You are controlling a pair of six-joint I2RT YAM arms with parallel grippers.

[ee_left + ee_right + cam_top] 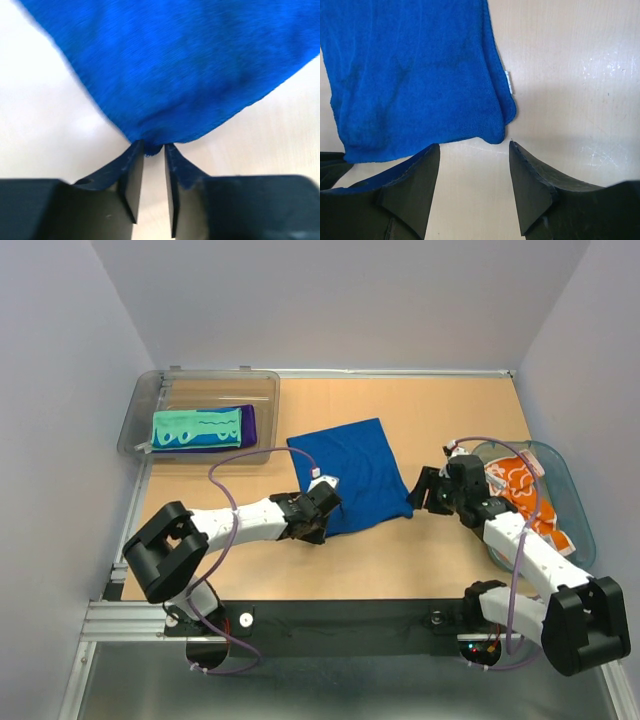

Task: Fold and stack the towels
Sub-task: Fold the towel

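Towel in royal blue, the blue towel, lay flat mid-table, roughly between the two arms. It was close to square. The slightly longer axis ran near-to-far, skewed so the far end leaned left and the near end right. Its near-left corner pointed at the left arm and its near-right corner at the right arm.

The left gripper had its jaws pinched narrow on the near-left corner, with cloth bunched between the tips. The right gripper hovered at the near-right corner with jaws spread and nothing between them. That corner lay just ahead of the gap. The right edge looked double-layered, with a small white tag.

The mint-green towel was folded with its long axis left-right. It lay on top of the purple towel inside the clear grey bin at the far-left corner. The white-and-orange towel was crumpled in the teal basket at the right edge, beside the right arm.

The table was tan wood grain, lightly scuffed in the right wrist view. Pale grey walls closed in the left, far and right sides. A black strip and a metal rail ran along the near edge under the arm bases.
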